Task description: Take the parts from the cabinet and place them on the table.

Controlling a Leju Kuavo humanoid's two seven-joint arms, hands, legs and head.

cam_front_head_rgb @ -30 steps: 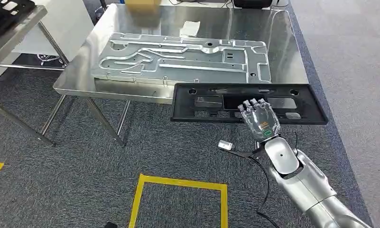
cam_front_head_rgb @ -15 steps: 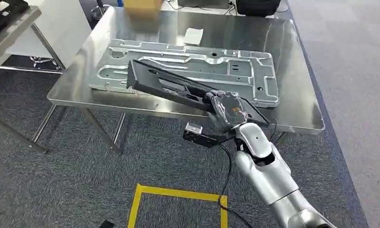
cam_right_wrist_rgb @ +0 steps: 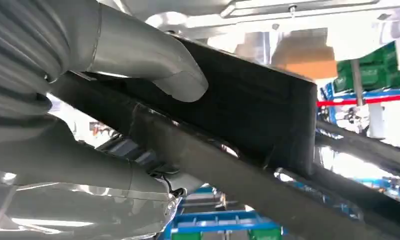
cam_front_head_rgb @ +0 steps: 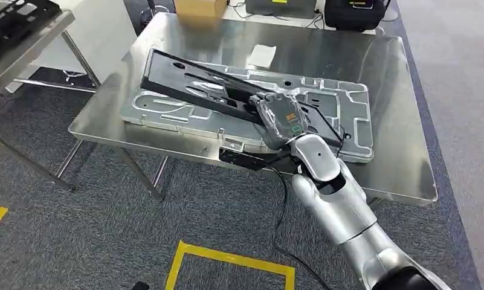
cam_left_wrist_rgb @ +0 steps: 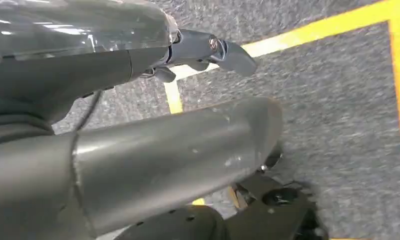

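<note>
A long black plastic part point(cam_front_head_rgb: 191, 84) lies slanted across the steel table point(cam_front_head_rgb: 378, 66), over a large silver metal plate point(cam_front_head_rgb: 342, 115) that sits flat on it. My right hand point(cam_front_head_rgb: 281, 121) grips the black part at its near right end, above the plate's front edge. In the right wrist view the thumb point(cam_right_wrist_rgb: 153, 60) presses on the black part point(cam_right_wrist_rgb: 257, 115). Whether the part's far end touches the plate I cannot tell. My left hand point(cam_left_wrist_rgb: 138, 150) hangs over the carpet with its fingers apart and nothing in it.
A cardboard box point(cam_front_head_rgb: 200, 7) and dark cases point(cam_front_head_rgb: 354, 12) stand at the table's far edge, with a white slip point(cam_front_head_rgb: 262, 55) near them. A second table point(cam_front_head_rgb: 22, 42) with black parts is at far left. Yellow tape point(cam_front_head_rgb: 227, 260) marks the carpet in front.
The right hand has carried the black part from in front of the table edge up and leftward over the metal plate, turning it slantwise. The camera has shifted too.
</note>
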